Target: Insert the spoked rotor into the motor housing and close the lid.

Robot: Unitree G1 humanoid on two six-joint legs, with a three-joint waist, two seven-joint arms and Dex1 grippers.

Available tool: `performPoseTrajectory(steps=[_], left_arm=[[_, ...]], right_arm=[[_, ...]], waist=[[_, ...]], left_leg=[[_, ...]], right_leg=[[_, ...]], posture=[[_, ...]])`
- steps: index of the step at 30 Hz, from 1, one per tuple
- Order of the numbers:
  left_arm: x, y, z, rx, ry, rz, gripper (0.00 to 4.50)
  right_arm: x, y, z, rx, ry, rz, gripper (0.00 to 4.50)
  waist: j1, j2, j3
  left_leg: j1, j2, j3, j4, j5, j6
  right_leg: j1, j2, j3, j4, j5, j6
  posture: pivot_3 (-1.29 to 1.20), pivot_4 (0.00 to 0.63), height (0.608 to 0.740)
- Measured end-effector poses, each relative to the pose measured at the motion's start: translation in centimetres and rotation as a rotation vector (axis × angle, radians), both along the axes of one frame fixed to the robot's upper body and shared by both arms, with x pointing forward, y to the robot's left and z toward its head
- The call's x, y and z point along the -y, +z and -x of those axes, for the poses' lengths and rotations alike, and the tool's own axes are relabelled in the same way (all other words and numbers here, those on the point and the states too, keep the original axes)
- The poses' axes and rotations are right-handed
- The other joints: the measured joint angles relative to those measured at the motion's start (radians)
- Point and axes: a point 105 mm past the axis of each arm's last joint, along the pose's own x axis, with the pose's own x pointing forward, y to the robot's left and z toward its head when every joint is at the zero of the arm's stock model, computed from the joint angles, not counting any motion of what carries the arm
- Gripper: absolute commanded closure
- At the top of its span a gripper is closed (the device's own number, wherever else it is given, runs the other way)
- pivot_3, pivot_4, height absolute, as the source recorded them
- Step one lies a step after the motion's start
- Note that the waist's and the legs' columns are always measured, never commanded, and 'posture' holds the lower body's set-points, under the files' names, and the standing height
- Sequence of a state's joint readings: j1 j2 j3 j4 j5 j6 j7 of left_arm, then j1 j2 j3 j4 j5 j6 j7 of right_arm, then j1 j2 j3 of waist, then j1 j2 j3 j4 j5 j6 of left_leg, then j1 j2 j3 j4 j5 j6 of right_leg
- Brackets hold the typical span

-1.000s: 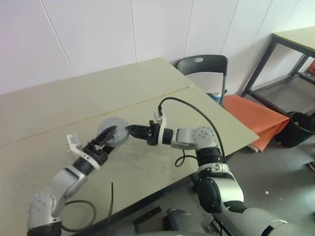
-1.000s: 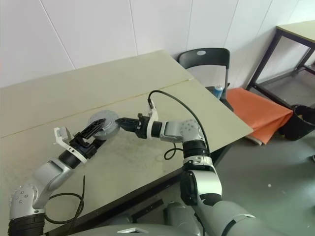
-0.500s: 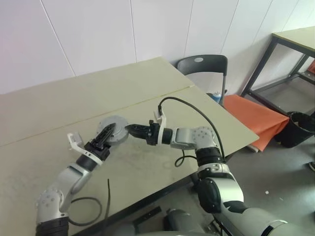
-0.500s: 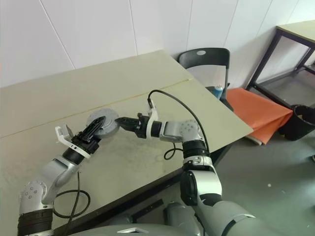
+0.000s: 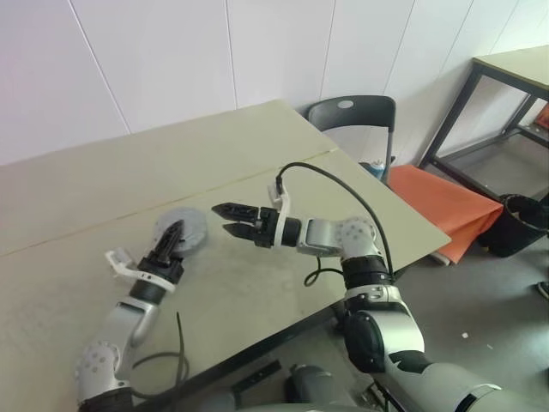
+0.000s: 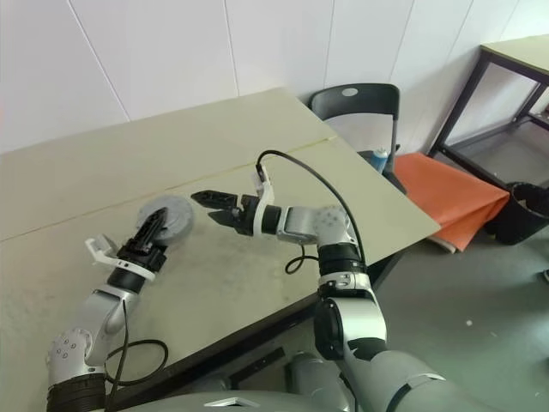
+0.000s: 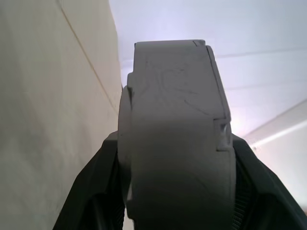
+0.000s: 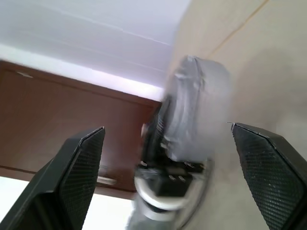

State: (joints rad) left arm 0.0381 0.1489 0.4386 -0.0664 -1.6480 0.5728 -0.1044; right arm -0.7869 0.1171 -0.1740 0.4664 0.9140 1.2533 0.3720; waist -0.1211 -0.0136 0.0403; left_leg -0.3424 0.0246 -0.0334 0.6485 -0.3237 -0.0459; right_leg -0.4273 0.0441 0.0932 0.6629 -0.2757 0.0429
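Note:
The motor housing (image 5: 184, 232) is a grey round puck held on edge just above the beige table (image 5: 103, 180), left of centre. My left gripper (image 5: 171, 239) is shut on it from below, one black finger on each flat face. In the left wrist view the housing (image 7: 175, 120) stands edge-on between the fingers (image 7: 91, 191). My right gripper (image 5: 225, 220) hovers open a short way to the right of the housing, pointing at it, with nothing between its fingers (image 8: 76, 167). The right wrist view shows the housing (image 8: 196, 110) ahead, apart from them. The spoked rotor is hidden.
A black cable (image 5: 180, 343) lies on the table by the near edge, and a seam (image 5: 257, 172) runs across the tabletop. Right of the table stand a dark chair (image 5: 352, 116), an orange pad (image 5: 442, 202), a black bin (image 5: 523, 223) and a black-framed table (image 5: 506, 77).
My right gripper has opened and let go of the housing. My left gripper has closed on the housing and carried it to the left and slightly down.

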Motion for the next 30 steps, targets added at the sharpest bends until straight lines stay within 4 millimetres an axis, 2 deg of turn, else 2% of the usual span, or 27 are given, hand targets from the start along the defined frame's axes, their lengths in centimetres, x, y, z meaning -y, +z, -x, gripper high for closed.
performPoseTrajectory(steps=[6, 15, 18, 23, 30], left_arm=[[-4.3, -0.7, -0.6, -0.029, 0.275, -0.104, 2.23], [-14.4, -2.0, 0.4, -0.152, 0.683, -0.355, 2.23], [-17.0, -2.1, 1.0, -0.19, 0.776, -0.43, 2.23], [-18.0, -3.6, 1.0, -0.274, 0.814, -0.514, 2.23], [-18.7, -3.9, 0.5, -0.328, 0.872, -0.598, 2.23]], right_arm=[[-1.0, 0.0, 1.0, 0.093, 0.053, 0.023, 0.05], [-1.2, -0.1, 2.1, 0.131, 0.103, 0.015, 0.05], [-1.2, -0.1, 2.3, 0.135, 0.115, 0.012, 0.05], [-1.2, 0.0, 2.5, 0.136, 0.132, 0.006, 0.05], [-0.9, 0.0, 2.4, 0.138, 0.133, 0.005, 0.05]], waist=[[0.005, -0.001, 0.0], [0.005, -0.004, -0.001], [0.005, -0.005, -0.001], [0.023, -0.007, -0.002], [0.021, -0.009, -0.003]], left_leg=[[0.0, 0.0, 0.0, 0.0, 0.0, 0.0], [-0.001, 0.0, -0.001, 0.0, 0.0, 0.0], [-0.001, 0.0, -0.001, 0.0, 0.0, 0.0], [-0.002, 0.0, -0.001, 0.0, 0.0, 0.0], [0.001, 0.001, 0.0, 0.001, 0.0, 0.0]], right_leg=[[0.0, 0.0, 0.0, -0.001, 0.0, 0.0], [0.0, 0.0, -0.002, -0.001, 0.0, 0.0], [0.0, -0.001, -0.002, -0.001, 0.001, -0.001], [0.0, -0.002, -0.002, -0.002, 0.003, -0.003], [0.0, -0.002, -0.001, 0.001, 0.003, -0.003]], posture=[[0.0, 0.0, 0.74], [0.0, 0.0, 0.74], [0.0, 0.0, 0.74], [0.0, 0.0, 0.74], [0.0, 0.0, 0.74]])
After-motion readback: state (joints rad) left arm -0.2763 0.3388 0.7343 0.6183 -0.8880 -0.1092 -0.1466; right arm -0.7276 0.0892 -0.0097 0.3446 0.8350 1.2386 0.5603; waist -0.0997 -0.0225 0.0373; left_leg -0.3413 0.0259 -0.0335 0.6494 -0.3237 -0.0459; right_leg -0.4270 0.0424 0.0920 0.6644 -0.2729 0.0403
